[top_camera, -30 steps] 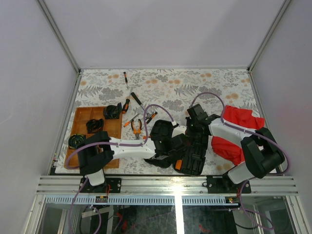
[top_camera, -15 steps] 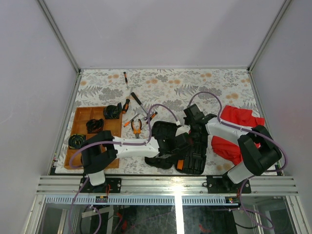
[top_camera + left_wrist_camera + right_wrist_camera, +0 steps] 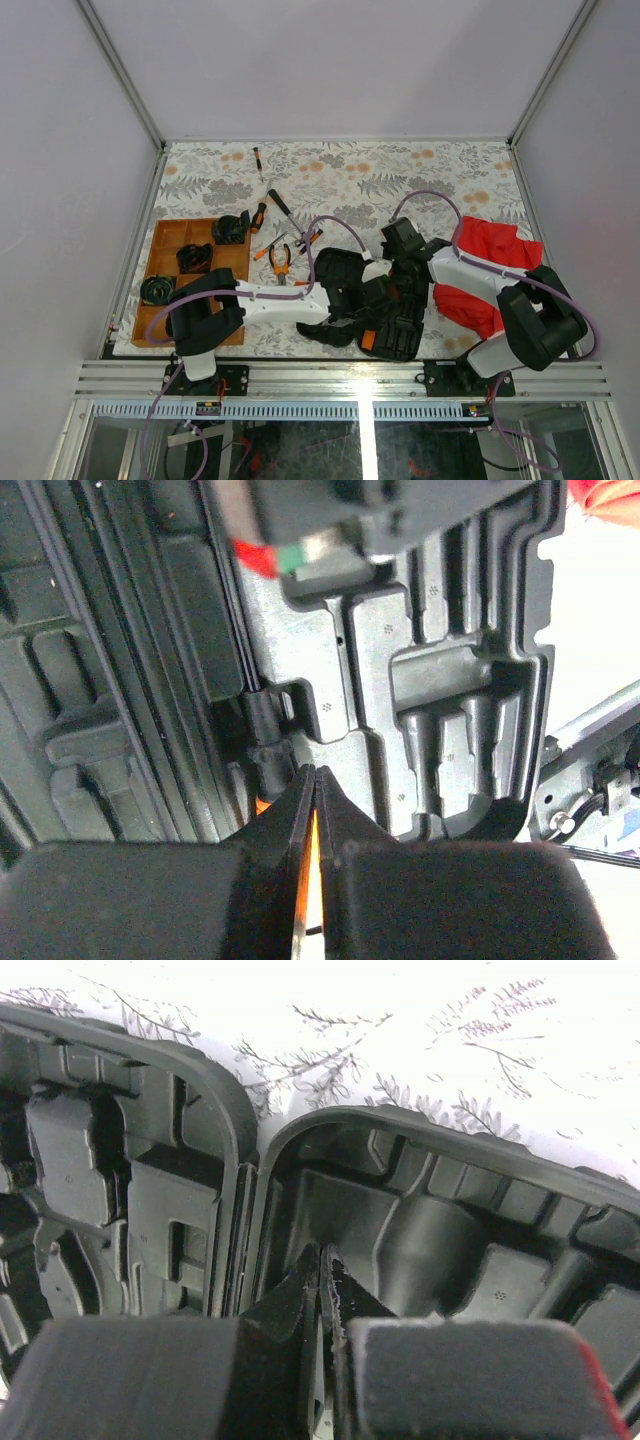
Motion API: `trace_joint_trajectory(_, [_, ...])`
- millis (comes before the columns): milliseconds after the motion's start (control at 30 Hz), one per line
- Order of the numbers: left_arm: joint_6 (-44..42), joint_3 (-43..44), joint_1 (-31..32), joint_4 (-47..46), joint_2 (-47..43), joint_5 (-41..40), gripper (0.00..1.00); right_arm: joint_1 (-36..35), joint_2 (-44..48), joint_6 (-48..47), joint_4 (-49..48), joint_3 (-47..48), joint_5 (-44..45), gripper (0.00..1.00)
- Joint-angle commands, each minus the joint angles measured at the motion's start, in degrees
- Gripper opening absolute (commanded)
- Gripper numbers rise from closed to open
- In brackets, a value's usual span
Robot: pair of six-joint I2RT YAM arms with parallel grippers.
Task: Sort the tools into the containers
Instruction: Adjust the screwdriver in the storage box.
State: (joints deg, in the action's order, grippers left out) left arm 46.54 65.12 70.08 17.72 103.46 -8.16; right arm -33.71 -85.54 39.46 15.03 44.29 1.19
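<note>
Left hand [image 3: 315, 780] and right hand [image 3: 320, 1255] were both pressed fully shut with nothing seen in their grip. Their tips hung just over the moulded pockets of the case [image 3: 400, 325], which lay open at the near middle of the desk [image 3: 420, 170]. A sliver of orange showed behind the left fingers [image 3: 290, 820]; it was the handle of a screwdriver lying in a pocket. The pockets in the wrist views held no other tools.

The loose tools lay to the left of the case and farther out, between it and the tray [image 3: 165, 240]. That put them well nearer the left arm. The pliers [image 3: 281, 260] lay closest, roughly front to back and just beside the tray's right rim. A hammer [image 3: 279, 205] lay beyond them, its long axis running diagonally from near right to far left. A small driver [image 3: 258, 160] sat apart near the far edge. Black items already filled several tray compartments. A red cloth [image 3: 490, 245] lay under the right arm. No brand, label or writing could be read.
</note>
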Motion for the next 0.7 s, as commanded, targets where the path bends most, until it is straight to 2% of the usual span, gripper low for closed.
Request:
trace_joint_trajectory(0, [0.4,-0.3,0.3,4.0,1.9,1.6,0.0,-1.6,5.0,-2.0,5.3,1.1,0.8,0.0])
trace_joint_trajectory(167, [-0.1,-1.9,0.1,0.5,0.3,2.7,0.0,-1.6,10.2,-2.7,1.9,2.4,-0.5,0.06])
trace_joint_trajectory(367, [-0.9,-2.0,-0.3,-1.9,-2.2,2.8,0.0,-1.6,14.9,-2.6,2.3,1.2,2.9,0.23])
trace_joint_trajectory(667, [-2.4,-0.4,-0.8,-0.1,-6.4,1.5,0.04,-1.6,20.9,-0.7,2.8,-5.4,4.4,0.31])
